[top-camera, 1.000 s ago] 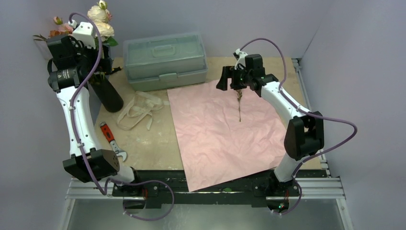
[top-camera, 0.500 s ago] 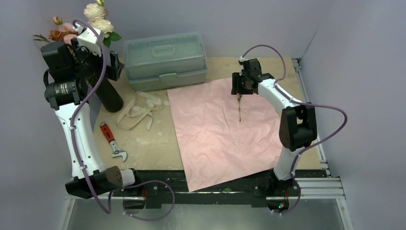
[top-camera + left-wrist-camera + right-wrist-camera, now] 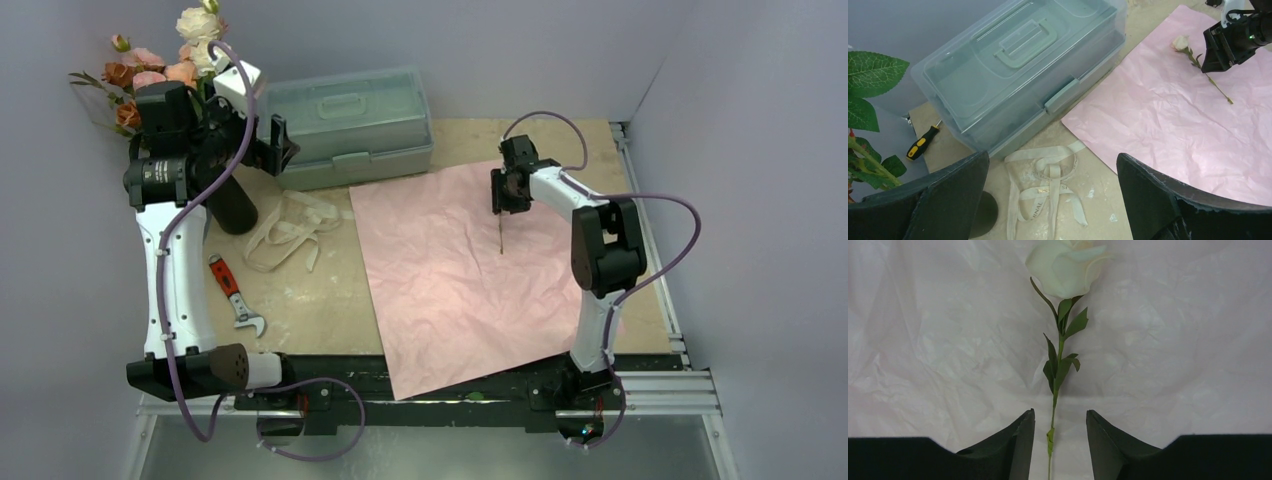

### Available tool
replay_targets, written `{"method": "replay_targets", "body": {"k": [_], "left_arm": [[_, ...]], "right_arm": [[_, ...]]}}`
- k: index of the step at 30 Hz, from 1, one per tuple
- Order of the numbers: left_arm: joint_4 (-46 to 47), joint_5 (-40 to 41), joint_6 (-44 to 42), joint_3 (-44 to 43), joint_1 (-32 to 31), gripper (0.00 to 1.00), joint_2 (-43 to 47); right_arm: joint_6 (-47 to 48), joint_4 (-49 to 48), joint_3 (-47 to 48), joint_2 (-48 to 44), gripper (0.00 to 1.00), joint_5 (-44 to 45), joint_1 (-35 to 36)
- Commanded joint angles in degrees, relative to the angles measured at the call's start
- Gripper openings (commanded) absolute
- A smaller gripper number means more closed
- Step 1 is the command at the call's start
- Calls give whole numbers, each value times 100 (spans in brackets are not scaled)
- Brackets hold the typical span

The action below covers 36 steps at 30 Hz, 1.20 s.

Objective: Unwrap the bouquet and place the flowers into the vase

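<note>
Straddling the stem of the white rose (image 3: 1065,267) on the pink paper (image 3: 460,280), the right gripper (image 3: 1059,425) was held narrow, unclamped, ready for lifting.

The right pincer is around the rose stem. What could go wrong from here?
The right pincer straddles the thin stem lying flat on the pink paper; closing, it may pinch the crinkled sheet too, or the stem may slip out. The vase already holds flowers, so adding the white rose could be tight.
</note>
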<state>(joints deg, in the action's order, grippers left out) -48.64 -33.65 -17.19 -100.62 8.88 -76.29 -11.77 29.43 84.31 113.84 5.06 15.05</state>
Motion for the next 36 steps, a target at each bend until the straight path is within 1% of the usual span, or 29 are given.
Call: {"method": "replay_targets", "body": {"k": [1, 4, 9, 12, 14, 15, 16, 21, 24, 28, 32, 34, 36], "left_arm": [[305, 27, 177, -90, -80, 100, 29], [329, 51, 243, -54, -98, 100, 31], [469, 56, 381, 61, -102, 100, 52], [543, 34, 519, 130, -111, 100, 37], [637, -98, 799, 304, -107, 100, 35], [670, -236, 909, 413, -113, 99, 28], [735, -372, 1034, 525, -115, 98, 19], [1158, -942, 1659, 933, -113, 96, -80], [1627, -1284, 2380, 1115, -113, 94, -159], [2613, -1788, 3388, 1527, -120, 92, -193], [3535, -2214, 4427, 1926, -201, 81, -260], [3879, -2365, 4724, 2018, -303, 77, -336], [4110, -2437, 4908, 2034, -432, 75, -416]], "right_arm": [[78, -165, 87, 118, 45, 156, -19], [64, -220, 111, 228, 43, 127, -21], [21, -257, 183, 388, 32, 55, -24], [6, -226, 202, 326, 21, -76, -20], [7, -269, 128, 156, 12, -122, -24], [-3, -328, 76, 69, 4, -224, -20], [-21, -374, 29, -33, 0, -282, -20], [-177, -833, -255, -589, 0, -901, -22], [-91, -1398, -601, -1197, 0, -1515, -20], [-431, -2484, -921, -1849, 0, -2775, 1], [-834, -3309, -979, -2207, 0, -3873, 135], [-1106, -3759, -1022, -2349, 0, -4273, 246], [-1320, -4182, -1063, -2464, 0, -4513, 416]]}}
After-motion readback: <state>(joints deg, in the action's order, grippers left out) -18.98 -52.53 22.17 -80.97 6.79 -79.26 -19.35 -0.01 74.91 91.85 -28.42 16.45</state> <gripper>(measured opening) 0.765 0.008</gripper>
